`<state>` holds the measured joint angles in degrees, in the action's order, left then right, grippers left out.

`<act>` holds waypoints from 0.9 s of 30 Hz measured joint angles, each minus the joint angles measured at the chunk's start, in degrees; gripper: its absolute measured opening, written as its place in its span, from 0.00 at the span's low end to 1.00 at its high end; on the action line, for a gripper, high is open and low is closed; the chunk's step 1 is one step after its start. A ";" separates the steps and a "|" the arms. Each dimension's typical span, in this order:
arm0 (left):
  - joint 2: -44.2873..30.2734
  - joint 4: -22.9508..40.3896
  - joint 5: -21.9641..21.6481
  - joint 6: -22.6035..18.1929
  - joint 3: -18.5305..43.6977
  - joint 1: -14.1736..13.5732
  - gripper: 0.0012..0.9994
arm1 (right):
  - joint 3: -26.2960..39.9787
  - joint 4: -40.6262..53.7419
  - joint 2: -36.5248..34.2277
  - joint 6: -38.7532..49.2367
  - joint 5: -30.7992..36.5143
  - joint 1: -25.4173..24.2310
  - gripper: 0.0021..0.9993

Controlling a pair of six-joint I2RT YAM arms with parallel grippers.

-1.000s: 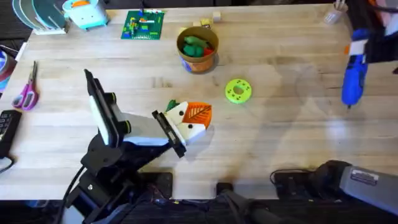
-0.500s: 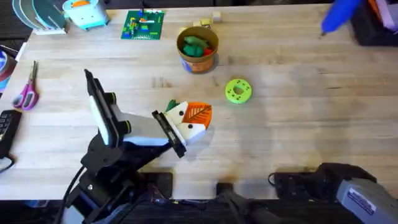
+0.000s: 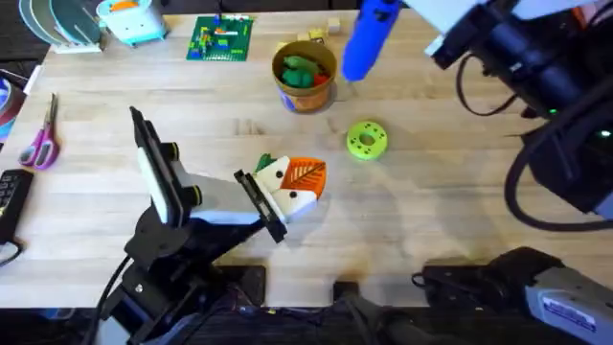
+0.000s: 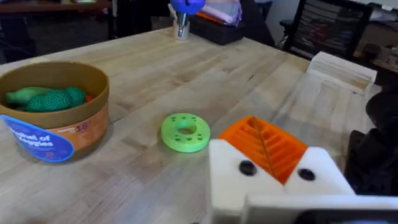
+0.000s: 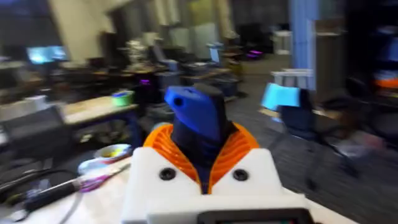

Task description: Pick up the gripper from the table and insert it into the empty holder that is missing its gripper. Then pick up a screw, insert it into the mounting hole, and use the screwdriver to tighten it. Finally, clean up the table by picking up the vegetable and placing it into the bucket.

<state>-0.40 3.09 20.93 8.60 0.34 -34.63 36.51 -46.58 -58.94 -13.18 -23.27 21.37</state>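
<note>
Overhead view: at 7 o'clock, the left gripper (image 3: 292, 187) is seen resting on the table (image 3: 431, 211), fingers pressed together; the bucket (image 3: 305, 77) at 12 o'clock contains the vegetable (image 3: 299, 69); at 1 o'clock the screwdriver (image 3: 368, 38) is pinched by the right gripper (image 5: 202, 152).

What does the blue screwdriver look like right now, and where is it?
The screwdriver is a fat, bright blue cylinder that looks like plastic. The right gripper clamps it between white fingers with orange ribbed pads, and its blue end sticks out past them. It hangs tilted in the air over the far side of the table, just right of the bucket. In the left wrist view its thin metal tip points down.
</note>
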 joint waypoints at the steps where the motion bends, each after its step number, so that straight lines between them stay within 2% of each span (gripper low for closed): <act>1: 0.00 0.02 0.00 0.00 0.00 0.00 0.00 | 0.00 -2.73 -0.96 -0.82 -1.75 1.11 0.02; 6: 0.00 0.02 0.00 0.00 0.00 0.00 0.00 | 0.00 -17.25 -6.49 -6.89 -8.95 3.99 0.02; 10: 0.00 0.00 0.00 0.00 0.00 0.00 0.00 | 0.00 -25.14 -11.14 -12.53 -12.78 6.31 0.02; 18: 0.00 0.02 0.00 0.00 0.00 0.00 0.00 | 0.00 -26.21 -14.66 -16.94 -15.71 12.76 0.02; 27: 0.00 0.00 0.00 0.00 0.00 0.00 0.00 | 0.00 -24.32 -14.68 -17.47 -17.31 15.01 0.02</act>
<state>-0.40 3.10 20.93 8.60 0.34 -34.63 36.51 -70.89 -73.62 -30.65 -40.58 36.38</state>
